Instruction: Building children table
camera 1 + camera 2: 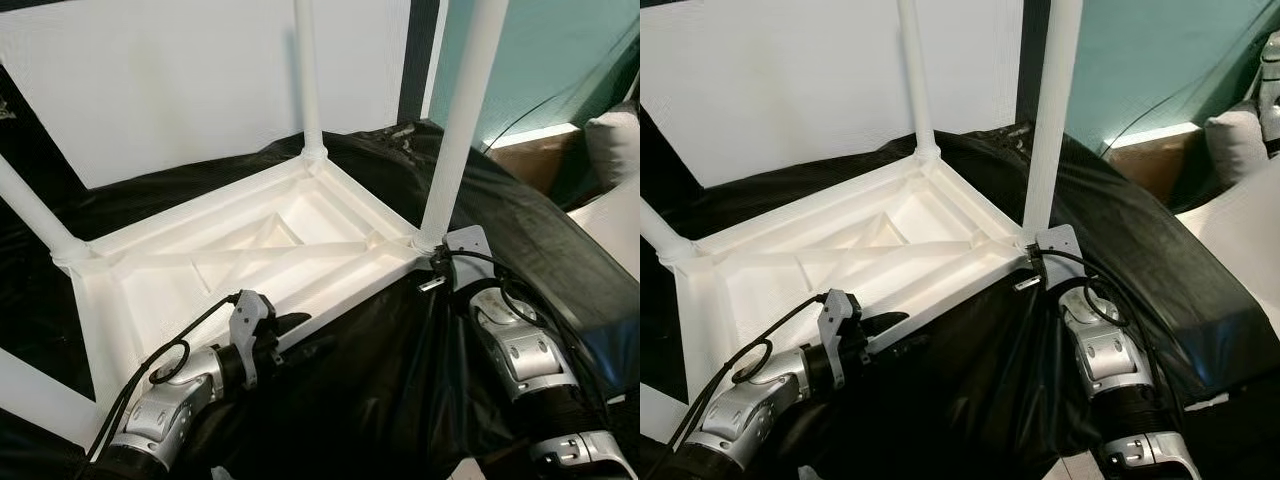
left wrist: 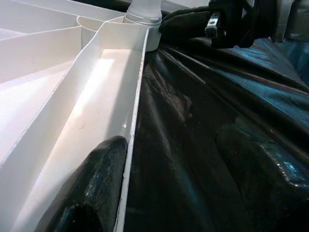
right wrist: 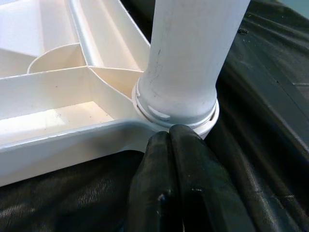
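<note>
**Supervisor:** Where does the build stand?

**Operator:** I see the white table top (image 1: 250, 250) lying upside down on a surface draped in black plastic sheet (image 1: 500, 220), its ribbed underside facing up. Legs stand in the sockets: the far leg (image 1: 308, 70), the near right leg (image 1: 462, 110), and one on the left (image 1: 35, 215). A fourth leg (image 1: 30, 395) shows at the near left corner, though I can't see its joint. So I judge the assembly mostly done; what's left is checking each leg is seated, then turning it upright.

**Supervisor:** And your arms?

**Operator:** My left gripper (image 1: 300, 335) straddles the table's near rim, fingers spread, one finger (image 2: 91, 188) inside the rim and the other on the plastic outside. It is not clamped on anything. My right gripper (image 3: 171, 169) has its fingers pressed together, tips touching the collar at the base of the near right leg, holding nothing.
</note>
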Motion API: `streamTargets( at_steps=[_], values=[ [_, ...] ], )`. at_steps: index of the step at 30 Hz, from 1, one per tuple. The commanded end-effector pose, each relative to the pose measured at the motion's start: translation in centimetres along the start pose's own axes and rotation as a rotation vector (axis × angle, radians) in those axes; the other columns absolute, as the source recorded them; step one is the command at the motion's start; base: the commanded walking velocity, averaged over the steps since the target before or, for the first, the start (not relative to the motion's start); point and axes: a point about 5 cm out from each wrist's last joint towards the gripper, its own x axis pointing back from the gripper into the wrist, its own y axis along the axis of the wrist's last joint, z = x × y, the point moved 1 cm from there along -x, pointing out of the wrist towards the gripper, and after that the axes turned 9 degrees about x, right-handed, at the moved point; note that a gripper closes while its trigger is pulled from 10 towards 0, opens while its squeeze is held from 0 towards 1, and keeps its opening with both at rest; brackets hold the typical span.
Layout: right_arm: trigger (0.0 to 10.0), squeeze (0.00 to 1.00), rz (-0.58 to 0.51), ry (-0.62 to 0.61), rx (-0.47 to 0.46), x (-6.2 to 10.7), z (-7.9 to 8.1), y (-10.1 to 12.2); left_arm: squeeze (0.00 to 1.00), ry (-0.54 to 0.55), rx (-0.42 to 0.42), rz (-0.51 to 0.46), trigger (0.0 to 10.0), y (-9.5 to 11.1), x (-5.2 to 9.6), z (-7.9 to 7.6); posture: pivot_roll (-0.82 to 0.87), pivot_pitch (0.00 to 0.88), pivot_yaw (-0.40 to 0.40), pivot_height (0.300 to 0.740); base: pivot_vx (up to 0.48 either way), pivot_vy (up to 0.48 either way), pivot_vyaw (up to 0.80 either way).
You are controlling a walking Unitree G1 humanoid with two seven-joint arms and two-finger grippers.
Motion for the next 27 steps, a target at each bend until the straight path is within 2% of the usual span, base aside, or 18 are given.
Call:
streamTargets(
  at_steps=[1, 3, 6, 12, 13, 16, 17, 23, 27],
  values=[
    [2.9, 0.0, 0.014, 0.014, -0.014, 0.2, 1.1, -0.4, 0.0, -0.152, 0.061, -0.008, 10.0, -0.4, 0.0, -1.3, -0.02, 0.013, 0.034, 0.74, 0.0, 0.0, 0.0],
    [2.9, 0.0, 0.01, 0.018, -0.015, 0.3, 1.3, -0.4, 0.0, -0.153, 0.074, -0.024, 10.0, -0.2, 0.1, -1.4, -0.02, 0.013, 0.034, 0.74, 0.0, 0.0, 0.0],
    [3.5, 0.0, 0.009, 0.023, -0.046, 0.8, 2.4, -0.7, 0.0, -0.182, 0.161, -0.111, 10.0, 0.4, 1.3, -2.2, -0.04, 0.021, 0.039, 0.74, 0.0, 0.0, 0.0],
    [3.6, 0.0, 0.021, 0.018, -0.062, 0.8, 2.7, -1.2, 0.0, -0.219, 0.184, -0.026, 10.0, -1.0, 2.0, -2.9, -0.04, 0.021, 0.04, 0.74, 0.0, 0.0, 0.0],
    [2.9, 0.0, 0.03, 0.024, -0.054, 0.3, 2.6, -1.4, 0.0, -0.221, 0.174, 0.007, 10.0, -1.3, 1.8, -2.8, -0.03, 0.013, 0.043, 0.74, 0.0, 0.0, 0.0],
    [3.5, 0.0, 0.045, 0.056, -0.031, -0.9, 2.6, -1.4, 0.0, -0.223, 0.14, 0.046, 10.0, -1.2, 1.2, -2.3, -0.03, 0.006, 0.043, 0.74, 0.0, 0.0, 0.0],
    [4.0, 0.0, 0.047, 0.068, -0.015, -1.3, 2.5, -1.2, 0.0, -0.226, 0.126, 0.065, 10.0, -1.1, 0.9, -2.2, -0.03, 0.003, 0.044, 0.74, 0.0, 0.0, 0.0],
    [4.5, 0.0, 0.034, 0.105, 0.002, -2.8, 2.6, 0.0, 0.0, -0.208, 0.057, 0.202, 10.0, -2.3, 0.4, -1.9, -0.02, 0.0, 0.042, 0.74, 0.0, 0.0, 0.0],
    [4.7, 0.0, 0.018, 0.114, -0.004, -3.0, 2.9, 0.7, 0.0, -0.183, 0.026, 0.2, 10.0, -2.3, 0.1, -1.6, -0.01, 0.0, 0.041, 0.74, 0.0, 0.0, 0.0]
  ],
)
